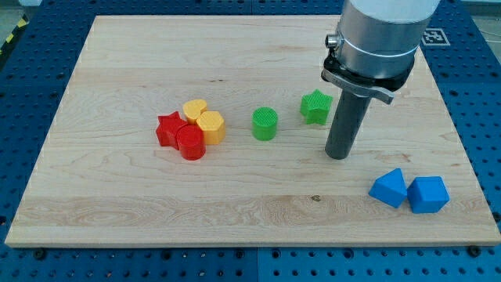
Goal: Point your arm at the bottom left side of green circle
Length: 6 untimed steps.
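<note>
The green circle (265,124) is sitting near the board's middle. The tip (337,154) is being held well to its right, slightly lower, beside the green star (316,107). No fingers exist; nothing is being held.

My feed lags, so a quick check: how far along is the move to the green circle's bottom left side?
Done: nothing yet looks finished. In hand: my tip stands on the board to the view's right of the green circle, just below the green star, touching neither. Left: get around the circle to its bottom left, the bare wood between it and the red circle.
</note>
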Each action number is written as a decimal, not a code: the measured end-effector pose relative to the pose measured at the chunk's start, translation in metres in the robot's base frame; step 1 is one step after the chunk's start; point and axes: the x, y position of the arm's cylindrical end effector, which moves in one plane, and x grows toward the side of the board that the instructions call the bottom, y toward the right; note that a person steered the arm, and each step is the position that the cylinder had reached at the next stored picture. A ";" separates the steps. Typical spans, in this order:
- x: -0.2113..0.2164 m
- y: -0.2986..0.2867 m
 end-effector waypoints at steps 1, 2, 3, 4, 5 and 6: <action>0.008 0.000; 0.029 -0.016; 0.029 -0.049; 0.029 -0.059; 0.027 -0.075; 0.015 -0.101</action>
